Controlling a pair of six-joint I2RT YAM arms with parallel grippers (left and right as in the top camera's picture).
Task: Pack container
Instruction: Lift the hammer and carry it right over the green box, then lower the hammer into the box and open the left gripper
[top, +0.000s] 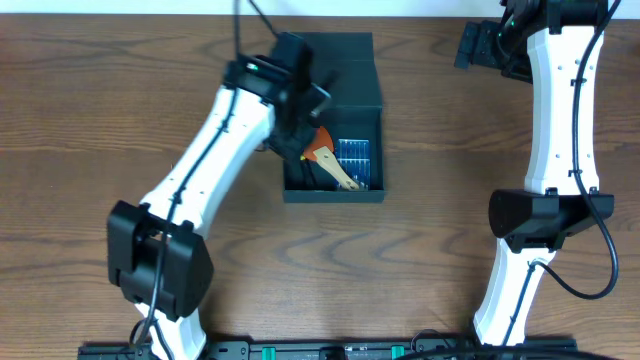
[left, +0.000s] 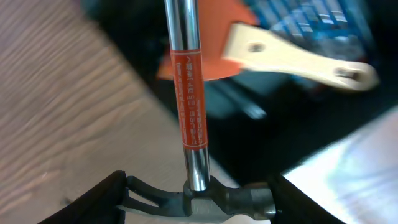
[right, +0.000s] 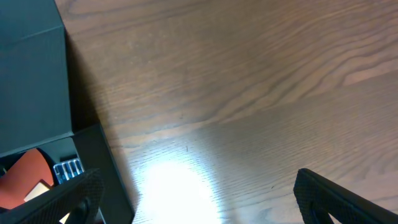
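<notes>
My left gripper (left: 199, 205) is clamped on the head of a hammer (left: 189, 93), whose chrome shaft is still above the container (top: 335, 195). The container stands open at mid-bench (top: 460, 180), with an orange scraper (left: 298, 59) and a blue bit case (top: 355, 155) inside. My right gripper (right: 199, 202) hangs spread wide above the bench, to the right of the container.

hammer (left: 189, 81): chrome shaft is carrying an orange label; dark claw head is sitting farther from the left wrist camera than the shaft.
scraper (top: 333, 163): orange blade, pale wooden handle; it is lying slantwise, handle overlapping the bit case.
bit case (top: 357, 152): blue, lying flat beneath that handle.
table (top: 100, 120): brown wood grain is catching a bright glare.
</notes>
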